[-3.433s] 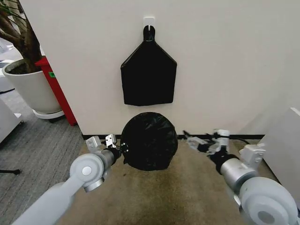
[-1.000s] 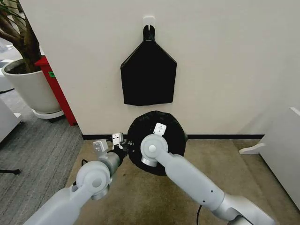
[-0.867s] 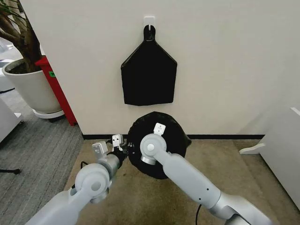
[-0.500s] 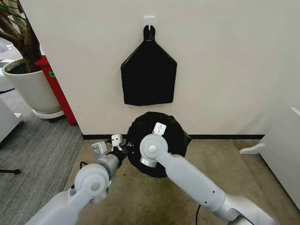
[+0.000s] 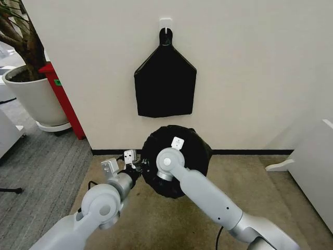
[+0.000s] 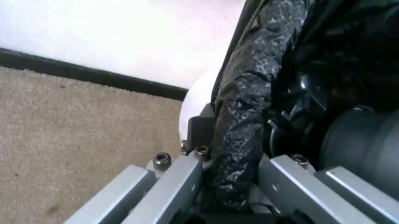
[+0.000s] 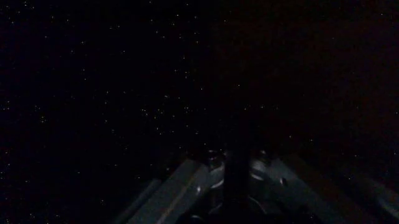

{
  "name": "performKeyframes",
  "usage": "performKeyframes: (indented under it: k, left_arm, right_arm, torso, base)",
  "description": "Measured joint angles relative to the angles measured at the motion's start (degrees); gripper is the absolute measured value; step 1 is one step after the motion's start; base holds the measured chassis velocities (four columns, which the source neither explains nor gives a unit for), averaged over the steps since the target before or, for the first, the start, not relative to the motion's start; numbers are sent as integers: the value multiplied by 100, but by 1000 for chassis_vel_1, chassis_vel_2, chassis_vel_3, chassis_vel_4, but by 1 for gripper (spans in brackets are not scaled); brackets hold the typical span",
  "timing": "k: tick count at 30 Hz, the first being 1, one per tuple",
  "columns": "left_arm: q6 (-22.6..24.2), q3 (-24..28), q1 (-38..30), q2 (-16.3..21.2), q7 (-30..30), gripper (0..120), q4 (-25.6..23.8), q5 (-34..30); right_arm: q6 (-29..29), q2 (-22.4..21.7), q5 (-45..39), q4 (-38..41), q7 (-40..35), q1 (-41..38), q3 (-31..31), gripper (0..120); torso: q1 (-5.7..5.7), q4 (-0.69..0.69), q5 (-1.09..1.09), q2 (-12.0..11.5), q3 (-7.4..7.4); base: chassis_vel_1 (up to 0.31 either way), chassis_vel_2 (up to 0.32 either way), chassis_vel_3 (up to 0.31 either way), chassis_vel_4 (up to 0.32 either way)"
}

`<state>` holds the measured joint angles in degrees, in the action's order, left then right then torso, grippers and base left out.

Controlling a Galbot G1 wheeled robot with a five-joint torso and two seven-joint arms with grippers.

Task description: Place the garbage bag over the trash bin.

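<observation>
The glossy black garbage bag (image 5: 193,150) covers the trash bin on the floor against the wall. In the left wrist view, a strip of the cream-white trash bin (image 6: 198,93) shows beside the crinkled bag rim (image 6: 246,107). My left gripper (image 5: 133,165) sits at the bag's left edge, shut on that rim (image 6: 232,193). My right arm (image 5: 166,161) reaches down into the bag's mouth from the front. Inside the bag, my right gripper (image 7: 232,170) is in near darkness.
A flat black bundle (image 5: 165,83) hangs from a wall hook above the bin. A large white plant pot (image 5: 34,99) and a red panel (image 5: 63,101) stand at the left. White furniture (image 5: 315,166) is at the right. Beige carpet lies in front.
Since the oldest frame my right arm has swung in from the right and gone into the bag. Over the last second it shifted only slightly, and the bag bulges a little more to the right.
</observation>
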<state>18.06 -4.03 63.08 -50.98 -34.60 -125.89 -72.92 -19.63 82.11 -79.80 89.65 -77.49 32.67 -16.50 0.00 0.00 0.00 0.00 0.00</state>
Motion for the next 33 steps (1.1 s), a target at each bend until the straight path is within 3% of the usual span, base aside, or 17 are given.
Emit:
performKeyframes:
  k: [13,33]
  left_arm:
    - [-3,11,-72,-26,10,0,130,7]
    - [-45,-60,221,2,144,0,-25,120]
  right_arm:
    - [151,-114,-396,1031,-368,-2,-224,0]
    - [22,-59,116,136,113,42,117,0]
  torso:
    - [0,0,0,0,0]
    - [0,0,0,1,0]
  base:
    - [0,0,0,0]
    - [0,0,0,0]
